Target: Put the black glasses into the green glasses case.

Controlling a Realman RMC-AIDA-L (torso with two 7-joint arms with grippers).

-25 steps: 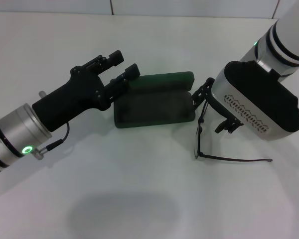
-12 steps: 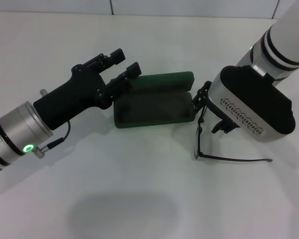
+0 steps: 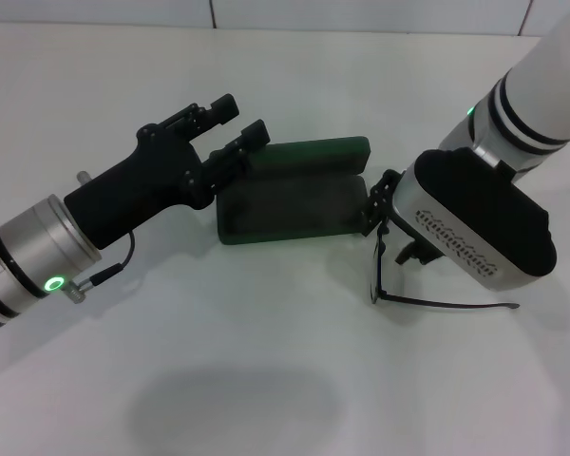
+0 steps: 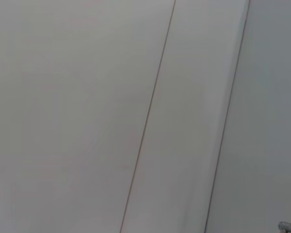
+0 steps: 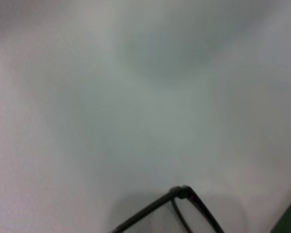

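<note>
- Green glasses case (image 3: 294, 195): centre frame, head view; lid open, tilted back; dark tray facing up; sits on white worktop (image 3: 266, 380).
- Black glasses (image 3: 399, 285): centre-right, on worktop just beside case's right end; one temple arm stretched toward right edge. Hinge corner also in right wrist view (image 5: 182, 191), lower centre.
- Left claw (image 3: 233, 128): centre-left, at case's upper-left corner; fingers parted, gripping nothing; contact w/ lid – can't tell.
- Right claw (image 3: 385, 214): centre-right, over glasses' front, close to case's right end; open or closed – can't tell, fingers partly hidden by wrist housing.
</note>
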